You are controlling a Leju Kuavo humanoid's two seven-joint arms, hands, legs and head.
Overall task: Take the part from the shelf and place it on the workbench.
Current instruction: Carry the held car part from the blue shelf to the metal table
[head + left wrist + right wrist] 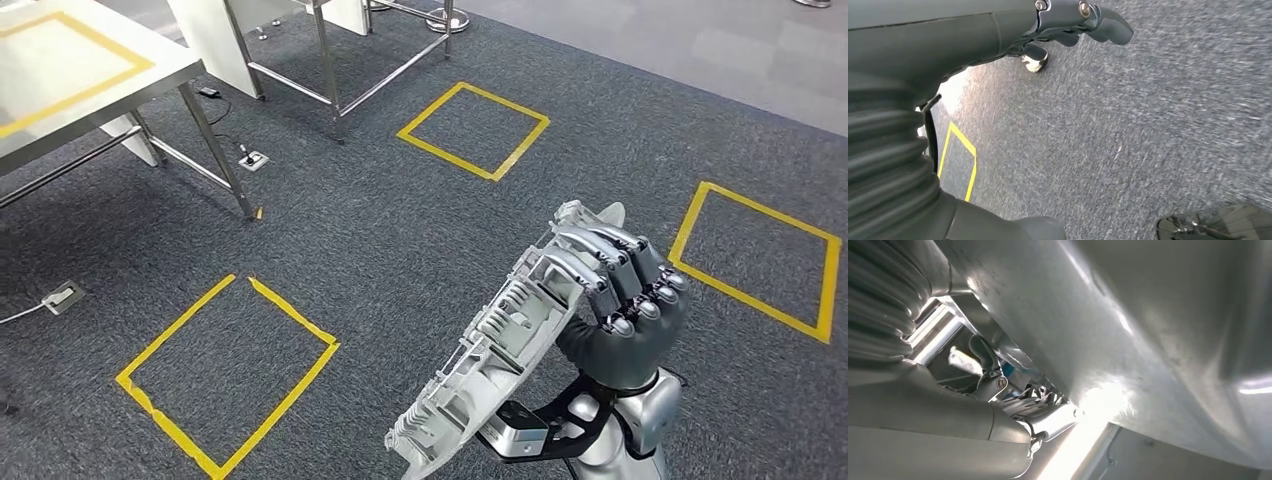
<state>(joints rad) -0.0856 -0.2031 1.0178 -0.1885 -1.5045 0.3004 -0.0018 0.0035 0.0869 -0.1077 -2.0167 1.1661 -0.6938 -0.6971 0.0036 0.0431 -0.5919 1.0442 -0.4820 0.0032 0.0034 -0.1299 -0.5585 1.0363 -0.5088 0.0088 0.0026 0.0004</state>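
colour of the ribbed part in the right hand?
Light grey-white ribbed plastic part, clearest in the head view.

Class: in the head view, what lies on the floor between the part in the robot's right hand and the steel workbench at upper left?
In the head view, between the part and workbench lies grey carpet with a yellow tape square.
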